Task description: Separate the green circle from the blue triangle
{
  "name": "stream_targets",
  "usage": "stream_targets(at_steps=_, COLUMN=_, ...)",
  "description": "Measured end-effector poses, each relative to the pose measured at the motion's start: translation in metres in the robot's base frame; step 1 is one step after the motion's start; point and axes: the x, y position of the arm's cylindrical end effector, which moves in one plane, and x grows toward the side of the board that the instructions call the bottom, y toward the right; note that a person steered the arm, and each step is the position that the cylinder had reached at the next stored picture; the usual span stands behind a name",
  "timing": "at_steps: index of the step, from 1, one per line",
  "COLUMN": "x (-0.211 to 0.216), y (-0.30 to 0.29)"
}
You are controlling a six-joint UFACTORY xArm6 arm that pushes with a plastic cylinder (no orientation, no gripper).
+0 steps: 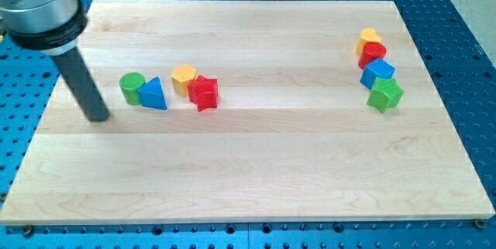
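Observation:
The green circle stands on the wooden board at the view's left, touching the blue triangle on its right side. My tip is on the board just left of and slightly below the green circle, a short gap away from it. The dark rod rises from the tip toward the view's top left corner.
A yellow block and a red star touch each other right of the blue triangle. At the view's right, a yellow block, a red block, a blue block and a green block form a column.

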Motion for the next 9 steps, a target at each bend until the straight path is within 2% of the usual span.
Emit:
stream_targets(at_steps=2, x=-0.04, y=0.051)
stream_targets(at_steps=3, x=-0.04, y=0.047)
stream_targets(at_steps=4, x=-0.073, y=0.047)
stream_targets(at_steps=6, x=-0.08, y=0.059)
stream_targets(at_steps=7, x=-0.119, y=0.08)
stream_targets(at_steps=8, x=-0.138, y=0.107)
stream_targets(at_steps=9, x=-0.128, y=0.138)
